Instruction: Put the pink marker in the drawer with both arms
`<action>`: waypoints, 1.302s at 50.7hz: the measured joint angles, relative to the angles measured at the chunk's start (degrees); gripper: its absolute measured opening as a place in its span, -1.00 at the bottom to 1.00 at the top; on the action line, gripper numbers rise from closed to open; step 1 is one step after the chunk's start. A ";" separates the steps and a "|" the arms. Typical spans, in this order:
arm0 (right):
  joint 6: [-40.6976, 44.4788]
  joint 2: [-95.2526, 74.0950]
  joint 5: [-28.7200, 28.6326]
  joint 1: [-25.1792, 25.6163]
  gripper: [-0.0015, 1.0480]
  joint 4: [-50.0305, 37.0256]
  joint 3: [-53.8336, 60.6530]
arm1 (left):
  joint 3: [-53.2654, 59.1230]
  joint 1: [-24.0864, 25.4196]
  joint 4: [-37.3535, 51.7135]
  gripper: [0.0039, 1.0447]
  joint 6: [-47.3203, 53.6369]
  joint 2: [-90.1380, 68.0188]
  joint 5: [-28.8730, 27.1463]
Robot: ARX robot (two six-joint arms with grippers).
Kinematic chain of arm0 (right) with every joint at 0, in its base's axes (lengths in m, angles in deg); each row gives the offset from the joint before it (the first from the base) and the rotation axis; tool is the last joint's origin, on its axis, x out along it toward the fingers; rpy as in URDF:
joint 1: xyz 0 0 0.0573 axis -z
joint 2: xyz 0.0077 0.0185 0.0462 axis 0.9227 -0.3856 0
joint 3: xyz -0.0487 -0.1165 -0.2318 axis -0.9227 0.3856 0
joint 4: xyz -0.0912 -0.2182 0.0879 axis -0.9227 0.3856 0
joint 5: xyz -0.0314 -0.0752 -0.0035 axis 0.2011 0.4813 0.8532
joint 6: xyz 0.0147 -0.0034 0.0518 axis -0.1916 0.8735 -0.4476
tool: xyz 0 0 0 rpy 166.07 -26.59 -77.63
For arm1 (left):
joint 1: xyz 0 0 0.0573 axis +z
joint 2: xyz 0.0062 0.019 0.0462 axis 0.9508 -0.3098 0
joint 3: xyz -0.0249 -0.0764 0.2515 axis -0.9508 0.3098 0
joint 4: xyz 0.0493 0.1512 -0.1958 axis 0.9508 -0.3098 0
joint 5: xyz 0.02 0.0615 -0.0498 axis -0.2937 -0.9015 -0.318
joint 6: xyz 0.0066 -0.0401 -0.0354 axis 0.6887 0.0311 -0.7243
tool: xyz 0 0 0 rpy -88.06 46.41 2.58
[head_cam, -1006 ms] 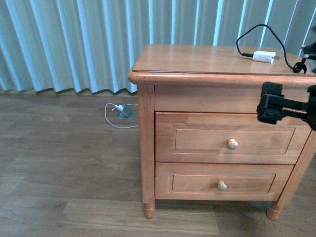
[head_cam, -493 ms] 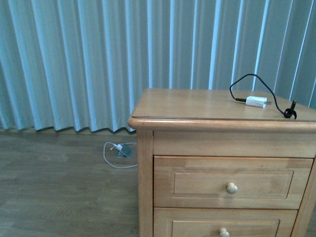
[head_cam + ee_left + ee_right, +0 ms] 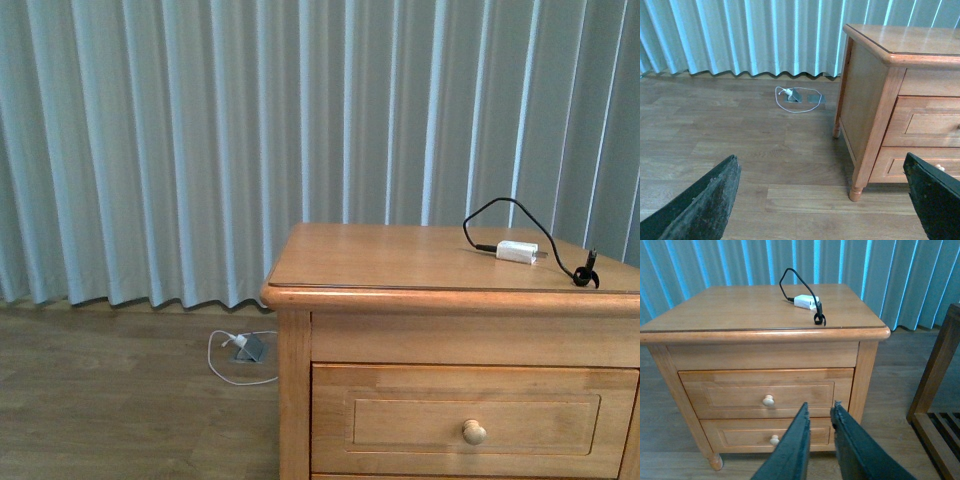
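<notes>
A wooden cabinet (image 3: pixel 450 330) stands on a wood floor before pale curtains (image 3: pixel 200 140). Its upper drawer (image 3: pixel 765 392) is closed, straight ahead of the right gripper (image 3: pixel 819 412), whose fingers are close together with only a narrow gap and hold nothing. A white charger (image 3: pixel 806 301) with a black cable lies on the cabinet top, beyond that gripper. The left gripper (image 3: pixel 820 197) is spread wide and empty, the cabinet off to one side of it. The marker is not visible in any view.
</notes>
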 joint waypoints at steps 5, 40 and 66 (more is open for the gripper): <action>0.31 2.47 -0.20 0.00 -0.97 -0.09 2.47 | 0.00 0.00 0.00 0.89 0.00 0.00 0.00; 0.37 16.96 -0.20 0.02 -0.97 6.27 10.27 | 0.00 0.00 0.00 0.89 0.00 0.00 0.00; 0.39 28.96 -0.24 0.02 -0.97 17.68 12.24 | 0.00 0.00 0.00 0.89 0.00 0.02 0.00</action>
